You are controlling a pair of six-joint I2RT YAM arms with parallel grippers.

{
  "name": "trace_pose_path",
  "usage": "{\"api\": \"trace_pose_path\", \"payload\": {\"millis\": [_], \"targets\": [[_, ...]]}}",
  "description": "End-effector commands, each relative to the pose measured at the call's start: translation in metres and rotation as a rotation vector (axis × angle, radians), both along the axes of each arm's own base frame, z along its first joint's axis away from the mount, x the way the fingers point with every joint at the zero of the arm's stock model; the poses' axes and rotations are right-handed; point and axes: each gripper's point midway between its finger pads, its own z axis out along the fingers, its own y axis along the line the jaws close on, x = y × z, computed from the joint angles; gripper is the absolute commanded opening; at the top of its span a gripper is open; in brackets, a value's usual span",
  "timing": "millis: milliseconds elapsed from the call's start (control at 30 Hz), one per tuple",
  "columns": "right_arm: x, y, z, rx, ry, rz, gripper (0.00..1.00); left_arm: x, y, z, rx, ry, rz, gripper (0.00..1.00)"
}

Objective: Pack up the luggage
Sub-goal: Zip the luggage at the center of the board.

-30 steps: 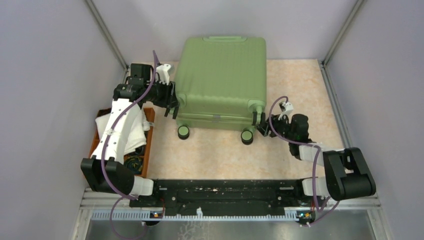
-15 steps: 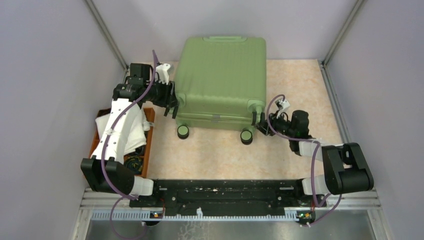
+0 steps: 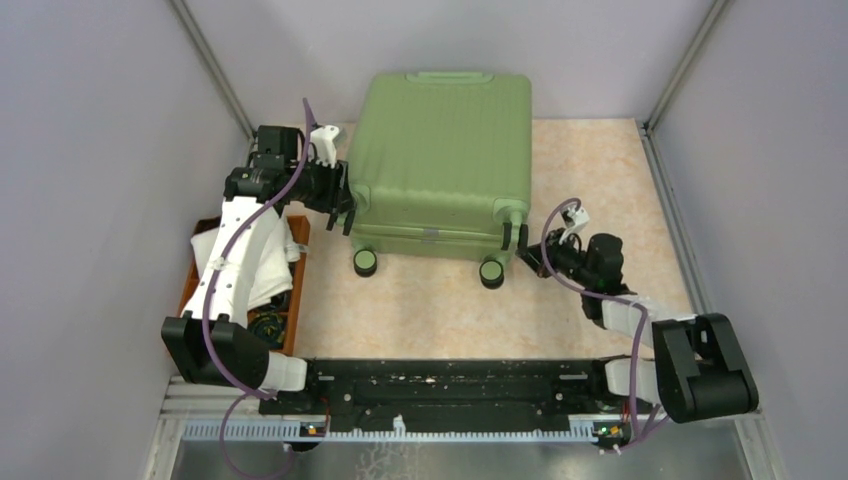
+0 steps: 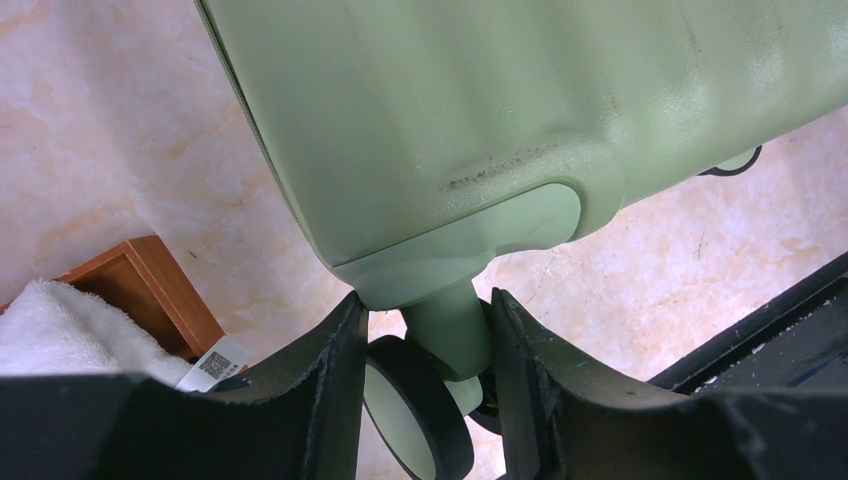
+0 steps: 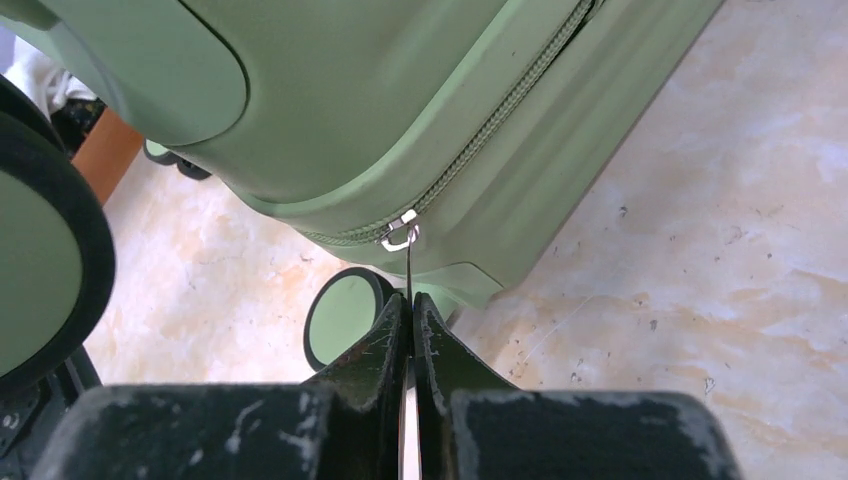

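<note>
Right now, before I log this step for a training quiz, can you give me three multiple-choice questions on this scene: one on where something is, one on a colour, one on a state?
1. The left gripper's fingers sit:
A) either side of a wheel of the suitcase
B) on the lid
C) in mid-air, away from everything

2. The suitcase shell is:
A) black
B) light green
C) red

3. The right gripper is:
A) wide open
B) open around a wheel
C) shut on the zip pull

Answers:
1 A, the left wrist view shows the wheel and its stem between the fingers.
2 B, it is green in every view.
3 C, the fingers pinch the thin pull.
</note>
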Motion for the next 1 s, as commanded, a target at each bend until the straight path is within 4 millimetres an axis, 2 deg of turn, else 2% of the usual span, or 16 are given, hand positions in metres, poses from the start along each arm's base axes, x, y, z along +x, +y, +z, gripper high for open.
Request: {"api": "trace_pose_path", "payload": {"millis": [0,100,267,433,600,867,967], "targets": [[0.008,-0.006,0.033,0.049,-0.113,-0.079,0.0,0.01,-0.031,0.059,-0.115,-0.223,-0.147,0.0],[-0.004,0.002,0.028,0.036,-0.117,-0.078,0.0,0.009,-0.032,0.055,-0.128,-0.213,-0.151,0.0],[-0.011,0.007,0.019,-0.017,-0.097,-0.127,0.0,0.007,-0.036,0.053,-0.15,-0.199,-0.158,0.0],[-0.024,0.01,0.022,-0.007,-0.129,-0.189,0.0,0.003,-0.043,0.054,-0.181,-0.199,-0.193,0.0],[-0.036,0.029,0.029,0.033,-0.132,-0.128,0.0,-0.001,-0.049,0.054,-0.216,-0.194,-0.227,0.0],[-0.053,0.056,0.022,-0.008,-0.13,-0.077,0.0,-0.012,-0.056,0.05,-0.248,-0.195,-0.253,0.0],[-0.057,0.066,0.023,-0.023,-0.151,-0.083,0.0,-0.013,-0.058,0.056,-0.264,-0.206,-0.258,0.0]]}}
